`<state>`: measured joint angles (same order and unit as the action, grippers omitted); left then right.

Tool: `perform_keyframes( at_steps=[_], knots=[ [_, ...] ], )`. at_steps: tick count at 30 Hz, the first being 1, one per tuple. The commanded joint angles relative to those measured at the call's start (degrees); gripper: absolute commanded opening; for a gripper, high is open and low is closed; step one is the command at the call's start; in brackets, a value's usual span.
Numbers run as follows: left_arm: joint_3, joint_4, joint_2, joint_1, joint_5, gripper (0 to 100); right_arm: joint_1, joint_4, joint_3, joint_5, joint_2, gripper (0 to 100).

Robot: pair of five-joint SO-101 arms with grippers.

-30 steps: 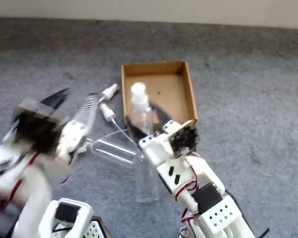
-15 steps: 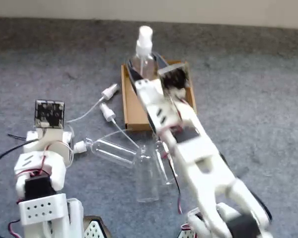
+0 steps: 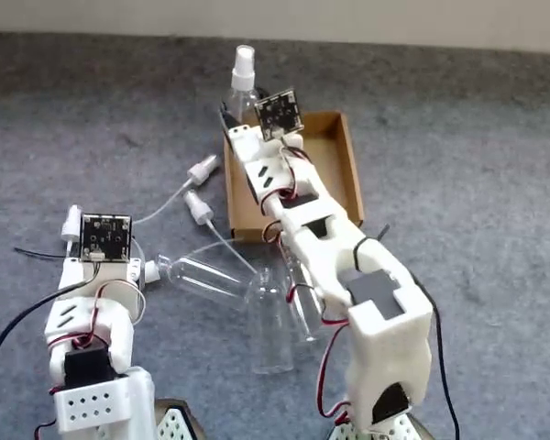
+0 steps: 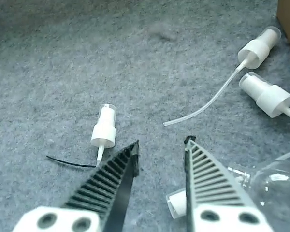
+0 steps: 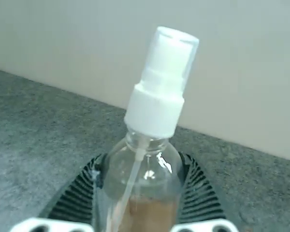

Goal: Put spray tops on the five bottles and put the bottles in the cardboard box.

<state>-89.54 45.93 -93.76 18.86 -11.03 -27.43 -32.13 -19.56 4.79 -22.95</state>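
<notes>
My right gripper (image 3: 241,117) is shut on a clear bottle (image 3: 241,92) with a white spray top (image 5: 160,84), held upright above the far left corner of the cardboard box (image 3: 353,174). In the right wrist view the black fingers (image 5: 82,193) clamp the bottle body (image 5: 145,193). My left gripper (image 4: 160,143) is open, low over the carpet, with a loose spray top (image 4: 104,126) just beyond one fingertip. Two more spray tops (image 4: 258,47) (image 4: 267,94) lie near the box. Three capless bottles (image 3: 206,275) (image 3: 268,321) (image 3: 302,293) lie between the arms.
Grey carpet covers the floor, and a pale wall runs along the far edge. A thin black wire (image 4: 70,163) lies beside the nearest spray top. The right arm (image 3: 330,247) stretches over the lying bottles and the box's near side.
The right arm carried the capped bottle from in front of the box up to its far left corner. The left arm swung down and settled over the loose spray top on the left.
</notes>
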Motion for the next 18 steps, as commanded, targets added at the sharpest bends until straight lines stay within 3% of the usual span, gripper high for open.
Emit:
perform_keyframes(
  at_steps=[1, 7, 18],
  knots=[
    [0.40, -1.49, -1.71, -1.10, -0.18, 15, 1.19, -5.41, 3.47, 0.00, -0.66, 0.4],
    [0.40, -1.49, -1.71, -1.10, -0.18, 15, 1.63, -11.12, 3.91, 0.00, -6.37, 0.4],
    [0.31, -1.49, -1.71, -1.10, -0.18, 15, 1.54, -11.21, 3.56, 0.00, -9.54, 0.7]
  ],
)
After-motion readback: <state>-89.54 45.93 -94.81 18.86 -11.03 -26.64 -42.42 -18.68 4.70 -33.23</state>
